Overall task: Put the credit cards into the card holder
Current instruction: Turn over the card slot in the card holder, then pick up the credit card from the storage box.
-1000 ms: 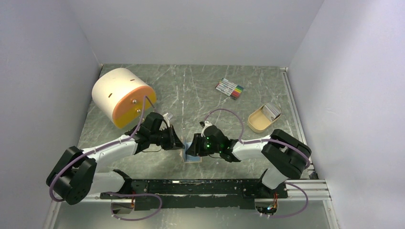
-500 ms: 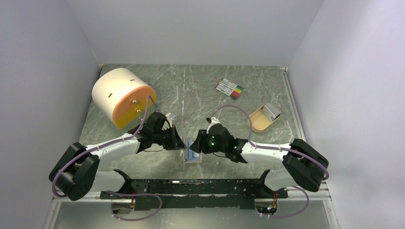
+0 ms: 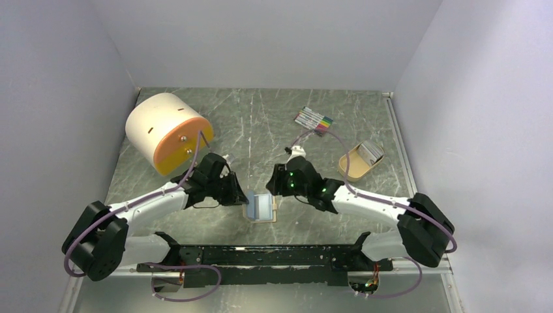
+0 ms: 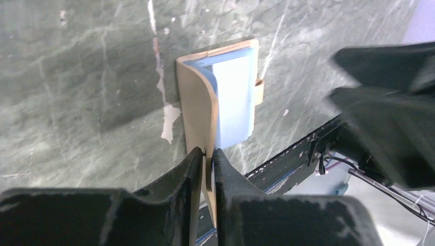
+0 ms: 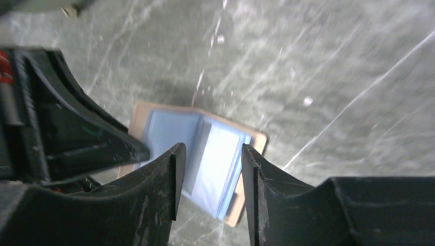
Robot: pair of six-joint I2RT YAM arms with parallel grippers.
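Left jaws: nearly closed, pinching the raised tan cover of the card holder (image 4: 233, 102), which lies open on the desk (image 3: 261, 124) just ahead of the arm bases.
Right jaws: apart, empty, poised above its blue sleeves.
Credit cards (image 3: 372, 150): 1 stack, in the tan tray (image 3: 349, 173), well apart to the right.
Progress: holder open; 0 cards picked or inserted.

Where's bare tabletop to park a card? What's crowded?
Free: back-centre, between the white-orange drum and the marker pens; also the back-right corner beyond pens and tray. Crowded: near centre, left pincer clamps the card holder, right pincer close by.
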